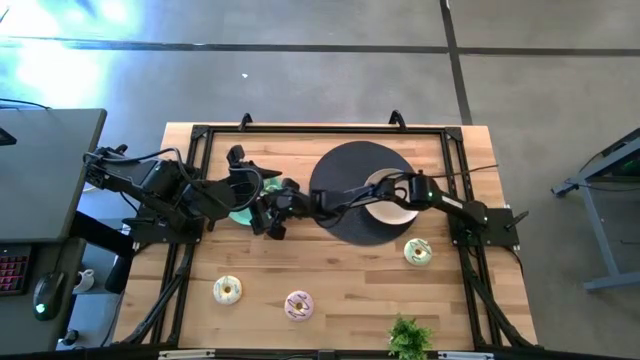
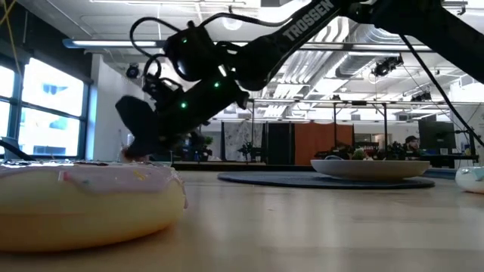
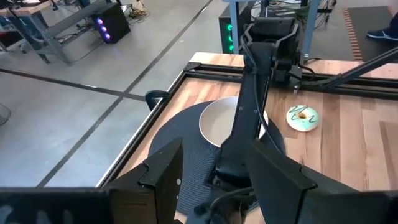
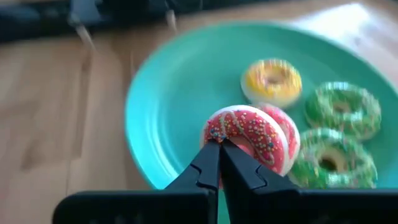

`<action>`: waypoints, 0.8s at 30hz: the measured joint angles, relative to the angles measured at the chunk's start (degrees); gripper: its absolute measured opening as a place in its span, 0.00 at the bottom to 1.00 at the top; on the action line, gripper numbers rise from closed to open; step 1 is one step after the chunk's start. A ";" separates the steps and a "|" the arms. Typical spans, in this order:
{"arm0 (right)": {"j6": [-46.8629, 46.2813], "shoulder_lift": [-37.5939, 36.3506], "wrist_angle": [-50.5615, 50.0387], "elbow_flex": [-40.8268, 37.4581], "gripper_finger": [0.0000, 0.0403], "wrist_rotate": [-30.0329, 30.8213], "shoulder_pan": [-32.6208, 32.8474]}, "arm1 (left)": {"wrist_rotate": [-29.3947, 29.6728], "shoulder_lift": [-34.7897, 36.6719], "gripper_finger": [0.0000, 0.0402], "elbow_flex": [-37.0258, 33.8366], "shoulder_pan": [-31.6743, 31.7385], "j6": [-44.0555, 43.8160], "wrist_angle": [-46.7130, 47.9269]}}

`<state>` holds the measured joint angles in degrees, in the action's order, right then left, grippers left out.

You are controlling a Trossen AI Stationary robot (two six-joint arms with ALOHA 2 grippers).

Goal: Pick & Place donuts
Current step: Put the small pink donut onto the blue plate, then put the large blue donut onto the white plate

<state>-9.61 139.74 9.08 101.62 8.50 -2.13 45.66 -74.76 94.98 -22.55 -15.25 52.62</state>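
The right gripper [image 4: 219,144] has its fingers pressed together, tips touching the rim of a red-pink sprinkled donut [image 4: 249,134] without holding it. That donut lies on a teal plate [image 4: 168,106] directly beneath the gripper, leaning on a second red-pink one; just beyond sit a yellow donut [image 4: 272,81] and two green sprinkled donuts [image 4: 343,109]. The left gripper [image 3: 211,180] hovers close beside the right one with its fingers spread and nothing between them.

The tabletop [image 1: 340,290] is pale wooden planks inside a black frame. Behind the right gripper, along its arm, a round dark mat [image 1: 345,165] carries a white bowl [image 1: 392,212]. Past the mat, by the right arm's base, lies a pale green iced donut [image 1: 418,252]. Well apart, toward the tabletop's near edge, lie a white iced donut [image 1: 228,291] and a pink iced donut [image 1: 298,305], with a green plant sprig [image 1: 410,337] at the edge.

Around the tabletop is grey concrete floor; the low view shows an open workshop with ceiling ducts, large windows and desks.
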 joint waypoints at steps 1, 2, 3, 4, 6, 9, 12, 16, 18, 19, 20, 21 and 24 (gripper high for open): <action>0.05 0.00 -0.88 0.12 0.02 -0.15 0.00 | -0.15 0.00 0.43 0.00 0.00 0.00 0.00; 0.44 -0.01 -1.44 0.22 0.03 -0.54 0.00 | -0.19 0.00 0.43 0.00 0.02 0.00 0.00; 1.00 -0.12 -1.72 0.24 0.04 -0.68 0.00 | -0.19 0.00 0.43 0.00 0.02 -0.04 0.00; 1.49 -0.22 -2.10 0.24 0.05 -0.52 0.00 | -0.19 0.00 0.43 0.00 0.02 -0.08 -0.02; 2.63 -0.24 -2.25 0.24 0.08 0.01 0.00 | -0.21 0.00 0.43 0.00 0.00 -0.20 0.00; 3.89 -0.24 -2.17 0.24 0.14 -1.20 0.00 | -0.26 0.00 0.43 0.00 0.02 -0.74 -0.02; 4.11 -0.52 -2.30 0.22 0.20 -2.99 0.00 | -1.08 0.00 0.43 0.00 0.02 -1.53 -0.04; 4.12 -1.13 -2.80 0.22 0.28 -3.22 0.27 | -1.36 -0.02 0.43 0.00 0.00 -1.61 -0.08; 4.13 -1.79 -3.55 0.22 0.30 -2.83 0.47 | -1.35 -0.02 0.43 0.00 0.00 -1.73 -0.17; 4.13 -2.23 -3.92 0.22 0.31 -2.79 0.62 | -1.35 -0.02 0.43 0.00 0.00 -1.75 -0.17; 4.13 -2.77 -4.39 0.22 0.32 -2.81 0.68 | -1.35 -0.02 0.43 0.00 0.00 -1.75 -0.20; 4.13 -3.52 -5.28 0.22 0.32 -2.83 0.72 | -1.35 -0.02 0.43 0.00 0.02 -1.75 -0.20; 4.79 -6.99 -9.84 0.22 0.32 -2.66 0.98 | -1.34 -0.02 0.43 0.00 0.01 -1.75 -0.20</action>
<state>-4.82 132.75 -0.76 101.84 5.85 -1.15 44.32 -74.78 94.98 -22.54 -16.99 52.42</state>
